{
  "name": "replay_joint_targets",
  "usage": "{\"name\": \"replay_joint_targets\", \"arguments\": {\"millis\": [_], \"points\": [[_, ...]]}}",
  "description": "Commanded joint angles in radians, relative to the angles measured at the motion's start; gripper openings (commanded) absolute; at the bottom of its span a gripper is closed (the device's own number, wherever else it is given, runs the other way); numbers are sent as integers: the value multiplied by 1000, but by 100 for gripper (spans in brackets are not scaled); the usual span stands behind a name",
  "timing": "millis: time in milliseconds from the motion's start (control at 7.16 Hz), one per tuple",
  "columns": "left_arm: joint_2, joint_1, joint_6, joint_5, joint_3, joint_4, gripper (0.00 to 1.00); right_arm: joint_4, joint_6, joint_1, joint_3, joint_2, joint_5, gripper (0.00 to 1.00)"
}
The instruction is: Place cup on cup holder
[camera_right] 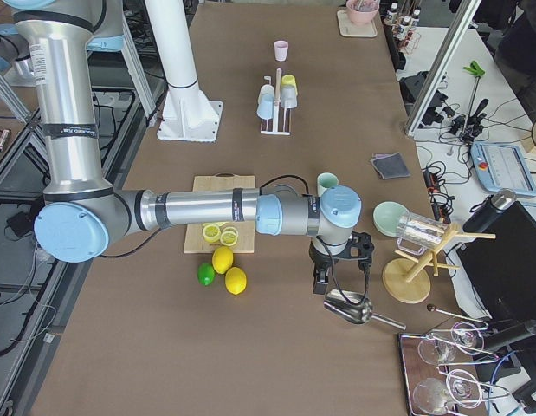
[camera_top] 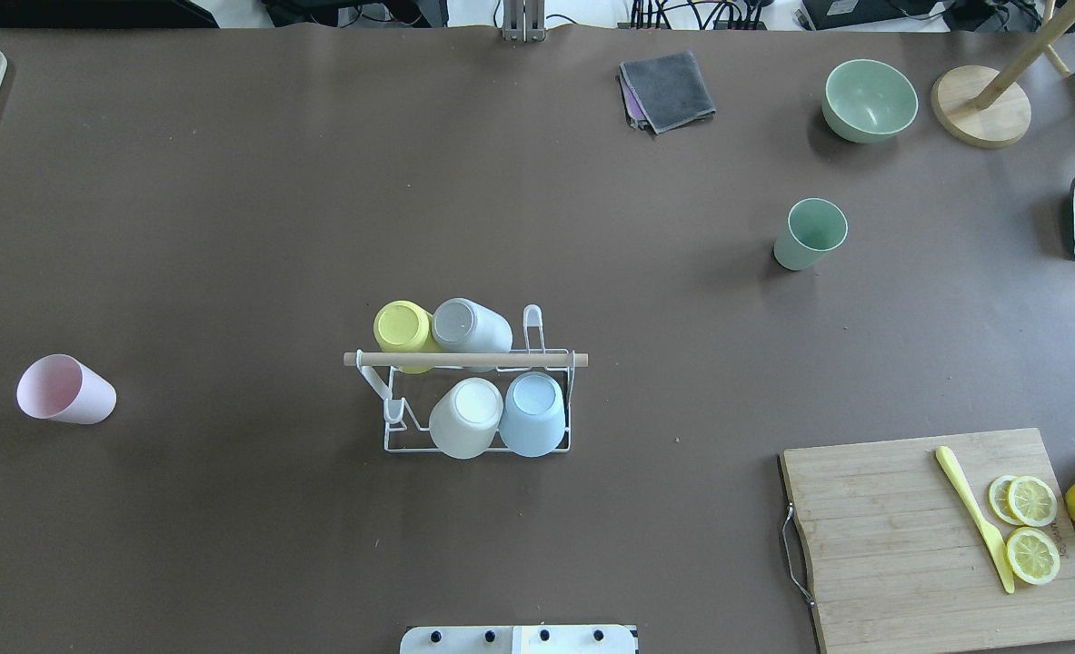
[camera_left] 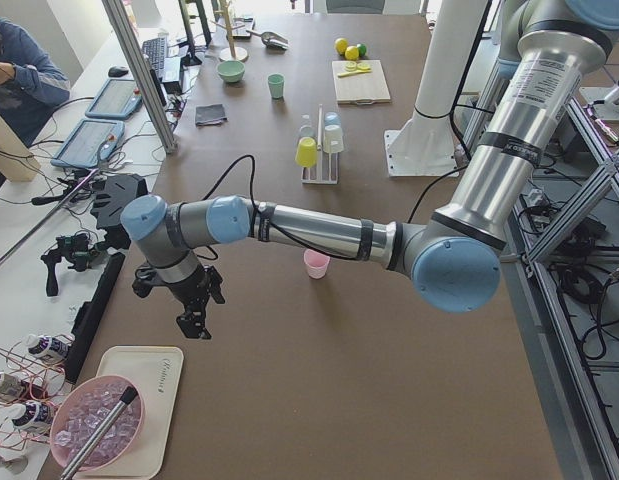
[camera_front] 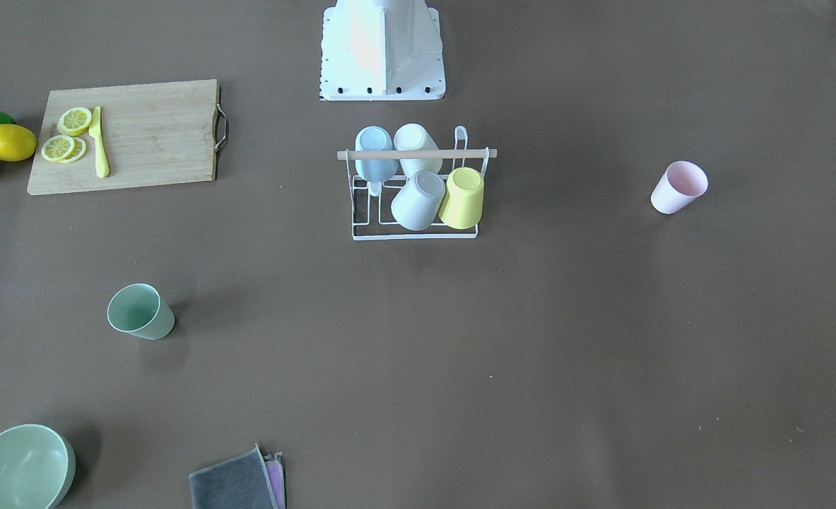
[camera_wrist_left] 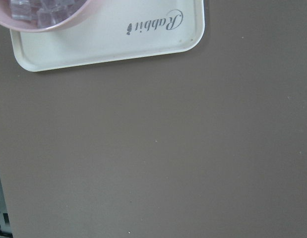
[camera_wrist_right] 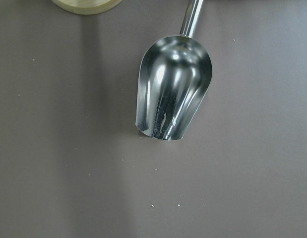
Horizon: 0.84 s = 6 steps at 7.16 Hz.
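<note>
Cup holder [camera_top: 532,318] stands mid-table, just ahead of the robot's base [camera_top: 519,639], its wooden rod [camera_top: 464,360] level across the top. Four cups sit upside down on the prongs: yellow cup [camera_top: 399,327] and grey cup [camera_top: 473,325] on the far row, white cup [camera_top: 466,418] and blue cup [camera_top: 533,414] on the near row. One prong at each end is bare.

Two cups stand loose, upright, mouths up. Pink cup [camera_top: 64,391] is well apart on the robot's left. Green cup [camera_top: 810,234] is well apart on the right, near the green bowl [camera_top: 869,100].

Left gripper [camera_left: 192,318] hangs over the table's left end beside the cream tray [camera_wrist_left: 108,39]. It holds nothing visible; the fingers are apart, but cannot tell how far they are spread. Right gripper [camera_right: 321,282] hangs over the right end, above the metal scoop [camera_wrist_right: 170,94]; it is fully open.

The cutting board [camera_top: 891,545] carries lemon slices [camera_top: 1032,527] and a yellow knife [camera_top: 973,513].
</note>
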Motion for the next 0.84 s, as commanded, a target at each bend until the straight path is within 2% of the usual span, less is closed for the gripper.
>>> {"name": "replay_joint_targets", "arguments": {"millis": [0,140,279,419,559,698], "points": [[-73,151,0,65,-2,63,98,1,-1,0,4,0,-4,100],[-103,178,0,75,-2,116,98,1,-1,-3,2,0,-4,100],[-115,225,0,75,1,237,98,1,1,-6,5,8,-4,100],[-155,235,-2,80,24,300,98,0,4,-19,19,14,11,100],[-199,253,-2,81,70,307,98,1,33,-49,34,20,13,100],[-212,303,-2,122,78,307,98,0,136,-109,65,64,-3,100]]}}
